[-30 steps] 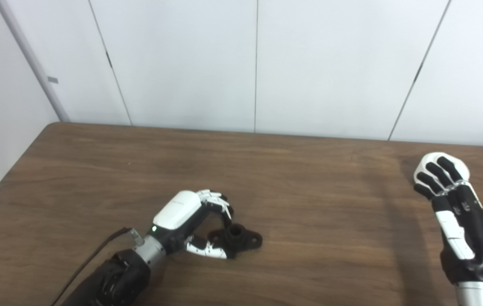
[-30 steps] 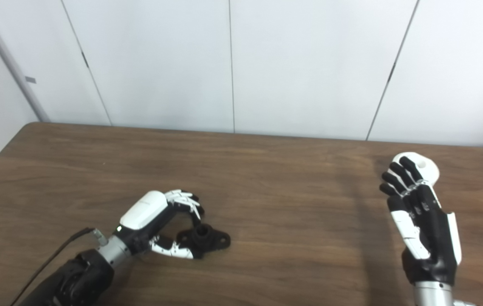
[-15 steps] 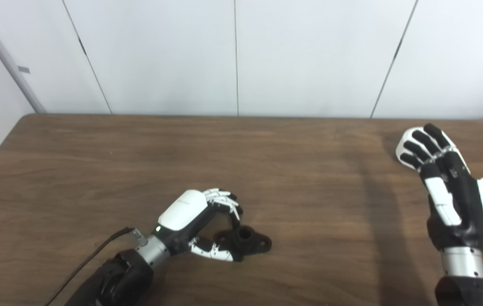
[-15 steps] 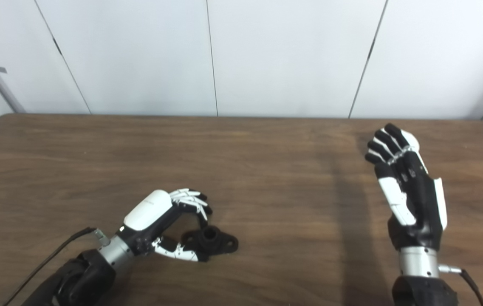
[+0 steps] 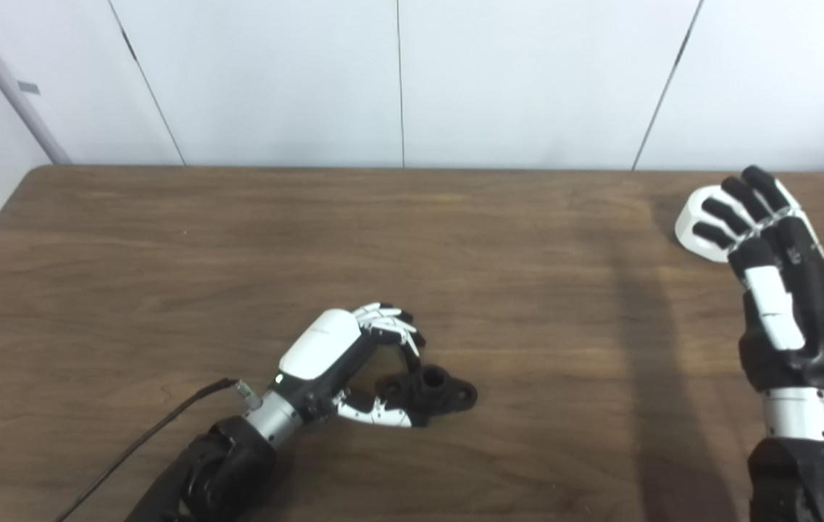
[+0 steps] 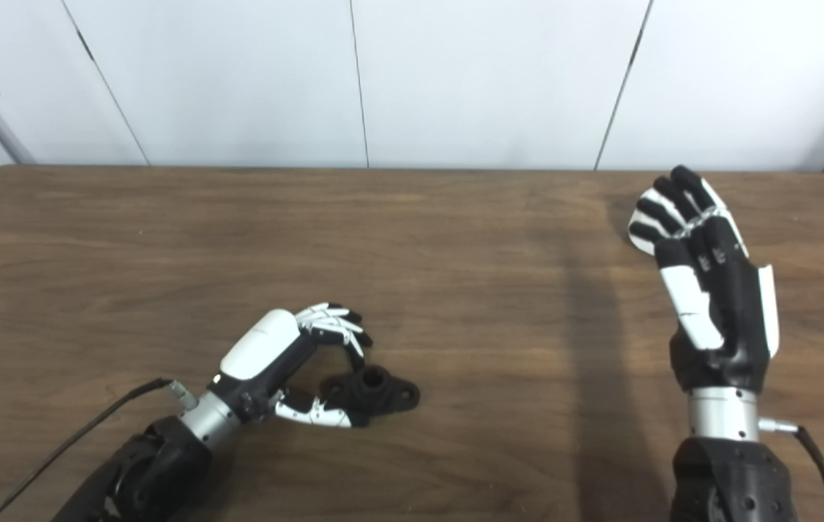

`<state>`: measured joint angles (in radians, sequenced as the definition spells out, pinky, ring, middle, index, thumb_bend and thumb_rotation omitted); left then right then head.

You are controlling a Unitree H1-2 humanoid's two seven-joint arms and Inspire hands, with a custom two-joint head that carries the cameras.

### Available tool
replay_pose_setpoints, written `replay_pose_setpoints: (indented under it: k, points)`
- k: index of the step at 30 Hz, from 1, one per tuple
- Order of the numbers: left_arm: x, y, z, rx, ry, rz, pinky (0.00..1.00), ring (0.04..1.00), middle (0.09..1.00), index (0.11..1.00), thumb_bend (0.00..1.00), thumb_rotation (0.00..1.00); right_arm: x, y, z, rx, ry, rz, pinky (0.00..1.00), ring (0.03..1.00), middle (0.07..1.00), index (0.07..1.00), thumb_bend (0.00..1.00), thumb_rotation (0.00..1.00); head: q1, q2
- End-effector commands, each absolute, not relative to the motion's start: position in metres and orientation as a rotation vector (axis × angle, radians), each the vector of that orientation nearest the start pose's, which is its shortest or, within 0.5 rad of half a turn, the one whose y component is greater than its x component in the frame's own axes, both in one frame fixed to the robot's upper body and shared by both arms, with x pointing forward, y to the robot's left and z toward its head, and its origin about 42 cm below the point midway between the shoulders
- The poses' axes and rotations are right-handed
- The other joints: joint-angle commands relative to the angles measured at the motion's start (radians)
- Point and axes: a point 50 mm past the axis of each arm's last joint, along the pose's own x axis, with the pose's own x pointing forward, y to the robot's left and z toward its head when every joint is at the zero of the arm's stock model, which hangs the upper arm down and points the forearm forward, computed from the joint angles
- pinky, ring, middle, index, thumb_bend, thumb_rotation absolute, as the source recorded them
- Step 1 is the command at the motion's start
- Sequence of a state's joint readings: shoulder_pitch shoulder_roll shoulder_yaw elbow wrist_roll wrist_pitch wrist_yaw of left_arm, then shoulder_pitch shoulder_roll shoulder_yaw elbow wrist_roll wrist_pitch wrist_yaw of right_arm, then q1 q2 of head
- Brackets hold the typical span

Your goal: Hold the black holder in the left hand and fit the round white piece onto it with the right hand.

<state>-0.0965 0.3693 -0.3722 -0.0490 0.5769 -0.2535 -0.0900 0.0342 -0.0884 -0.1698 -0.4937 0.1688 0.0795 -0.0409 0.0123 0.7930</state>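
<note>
Currently logged, item by item. Left hand [image 5: 343, 353]: low on the counter [image 5: 165, 254], fingers curled over and thumb under the near lobe of the holder [image 5: 432, 386]; over the last second its grip looks much the same, closed about the holder's near end, and the holder rests on the counter, not yet lifted. Whether the fingers actually clamp it I cannot tell for sure; I record it as loosely held. Right hand [image 5: 781, 283]: upright at the far right, fingers spread and holding nothing. Against a second ago the camera has tilted down, so most of the shift is mine, yet the fingertips cover the white piece [image 5: 694, 225] much as before, so I judge no real progress toward a grasp. White piece: on the counter near the far right edge, behind the right fingertips, partly hidden by them, contact unclear. Holder and white piece: well apart, opposite sides of the counter. Status: pick-up of both items pending; fitting not begun.
</note>
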Motion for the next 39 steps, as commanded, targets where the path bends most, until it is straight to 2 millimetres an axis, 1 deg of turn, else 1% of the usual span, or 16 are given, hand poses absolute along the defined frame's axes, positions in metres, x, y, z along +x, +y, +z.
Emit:
replay_pose_setpoints:
  k: [1, 6, 9, 13, 16, 17, 18, 20, 21, 23, 24, 26, 31, 34, 36, 39]
  points:
    - [0.285, 0.21, 0.126, 0.94, -0.362, -0.589, 0.91, 0.849, 0.7, 0.483, 0.52, 0.05, 0.246, -0.277, 0.237, 0.037, -0.461, -0.137, 0.74, 0.796, 0.839, 0.837, 0.64, 0.6, 0.0, 0.014]
    - [0.289, 0.212, 0.13, 0.947, -0.363, -0.579, 0.92, 0.849, 0.702, 0.483, 0.52, 0.05, 0.245, -0.279, 0.242, 0.033, -0.464, -0.151, 0.75, 0.8, 0.834, 0.841, 0.66, 0.61, -0.008, 0.028]
    - [0.289, 0.213, 0.129, 0.955, -0.356, -0.572, 0.91, 0.846, 0.699, 0.483, 0.52, 0.05, 0.244, -0.279, 0.244, 0.037, -0.465, -0.154, 0.73, 0.785, 0.823, 0.826, 0.69, 0.6, -0.014, 0.024]
    - [0.29, 0.215, 0.127, 0.956, -0.344, -0.571, 0.91, 0.846, 0.698, 0.483, 0.52, 0.05, 0.242, -0.281, 0.252, 0.009, -0.476, -0.162, 0.7, 0.766, 0.816, 0.823, 0.69, 0.59, -0.023, 0.019]
    - [0.29, 0.215, 0.125, 0.952, -0.334, -0.572, 0.9, 0.846, 0.699, 0.483, 0.52, 0.05, 0.241, -0.288, 0.263, -0.068, -0.49, -0.162, 0.7, 0.764, 0.816, 0.832, 0.65, 0.57, -0.023, 0.011]
    - [0.29, 0.216, 0.124, 0.951, -0.331, -0.571, 0.9, 0.846, 0.699, 0.483, 0.52, 0.05, 0.241, -0.29, 0.265, -0.084, -0.493, -0.16, 0.69, 0.765, 0.815, 0.833, 0.61, 0.53, -0.023, 0.011]
    - [0.29, 0.216, 0.123, 0.953, -0.329, -0.57, 0.9, 0.846, 0.699, 0.483, 0.52, 0.05, 0.24, -0.295, 0.27, -0.157, -0.499, -0.181, 0.69, 0.766, 0.815, 0.833, 0.59, 0.52, -0.029, 0.002]
    - [0.29, 0.216, 0.121, 0.953, -0.327, -0.569, 0.9, 0.846, 0.699, 0.483, 0.52, 0.05, 0.239, -0.302, 0.277, -0.27, -0.505, -0.221, 0.64, 0.74, 0.801, 0.811, 0.58, 0.46, -0.038, -0.005]
    - [0.29, 0.216, 0.12, 0.953, -0.331, -0.569, 0.9, 0.846, 0.699, 0.483, 0.52, 0.05, 0.24, -0.31, 0.282, -0.323, -0.498, -0.241, 0.64, 0.737, 0.799, 0.808, 0.57, 0.45, -0.061, -0.018]
    - [0.29, 0.217, 0.118, 0.949, -0.333, -0.572, 0.9, 0.843, 0.697, 0.483, 0.52, 0.05, 0.24, -0.323, 0.29, -0.397, -0.494, -0.271, 0.67, 0.775, 0.82, 0.81, 0.61, 0.38, -0.067, -0.022]
    - [0.29, 0.217, 0.117, 0.945, -0.335, -0.571, 0.9, 0.843, 0.697, 0.483, 0.52, 0.05, 0.243, -0.332, 0.295, -0.428, -0.496, -0.283, 0.68, 0.781, 0.823, 0.809, 0.62, 0.37, -0.065, -0.027]
    - [0.291, 0.218, 0.116, 0.941, -0.337, -0.569, 0.9, 0.839, 0.695, 0.483, 0.52, 0.05, 0.247, -0.346, 0.304, -0.497, -0.496, -0.304, 0.7, 0.797, 0.832, 0.81, 0.67, 0.32, -0.065, -0.027]
    - [0.292, 0.219, 0.111, 0.936, -0.336, -0.574, 0.89, 0.837, 0.696, 0.483, 0.52, 0.05, 0.264, -0.378, 0.33, -0.728, -0.46, -0.336, 0.71, 0.827, 0.856, 0.824, 0.76, 0.34, -0.113, -0.052]
    - [0.293, 0.22, 0.109, 0.933, -0.331, -0.576, 0.9, 0.842, 0.697, 0.483, 0.52, 0.05, 0.274, -0.388, 0.337, -0.801, -0.45, -0.349, 0.72, 0.837, 0.85, 0.819, 0.81, 0.33, -0.132, -0.061]
    - [0.293, 0.22, 0.108, 0.932, -0.333, -0.576, 0.9, 0.841, 0.697, 0.483, 0.52, 0.05, 0.282, -0.395, 0.343, -0.877, -0.442, -0.354, 0.67, 0.808, 0.839, 0.823, 0.83, 0.33, -0.13, -0.071]
    - [0.295, 0.22, 0.103, 0.935, -0.342, -0.581, 0.89, 0.833, 0.694, 0.483, 0.52, 0.05, 0.295, -0.403, 0.347, -0.941, -0.42, -0.363, 0.68, 0.803, 0.83, 0.808, 0.9, 0.33, -0.12, -0.085]
